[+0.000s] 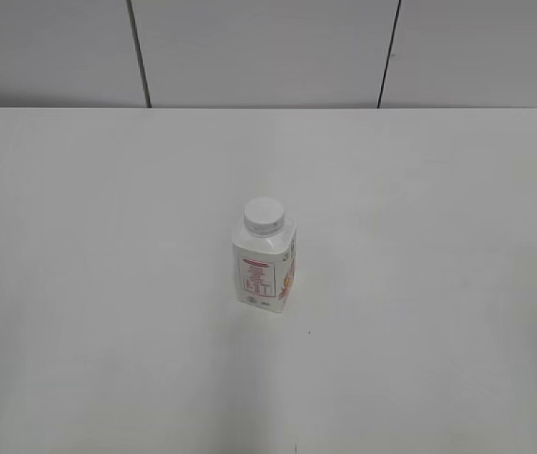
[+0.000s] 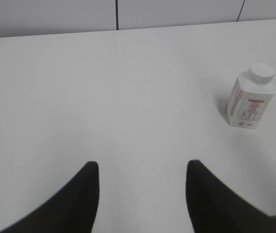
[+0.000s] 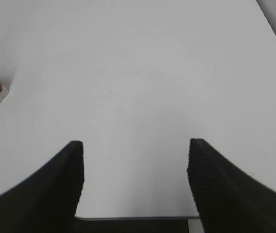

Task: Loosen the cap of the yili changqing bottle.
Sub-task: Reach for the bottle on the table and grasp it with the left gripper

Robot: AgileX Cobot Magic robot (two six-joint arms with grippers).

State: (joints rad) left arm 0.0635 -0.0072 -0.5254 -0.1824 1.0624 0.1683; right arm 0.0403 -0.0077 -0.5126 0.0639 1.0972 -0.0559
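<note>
Left gripper [image 2: 142, 167]: jaws spread, nothing between them, high over bare table [image 1: 79, 284], well short of bottle [image 2: 250, 102]. You haven't touched it.

Bottle stands upright mid-table, cap [image 1: 263, 216] seated on neck, looks fully screwed on.

Right gripper [image 3: 135, 145]: jaws spread wide, empty, near table's front edge; bottle only at far left of its view.

Your progress: nothing done. Left for you: approach, hold body, grip cap, twist.

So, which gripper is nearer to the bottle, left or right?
Left, probably. From the left gripper, the whole bottle stands ahead to its right. From the right gripper, only the bottle's corner shows at the far left edge. Both are open, apart from it.
</note>
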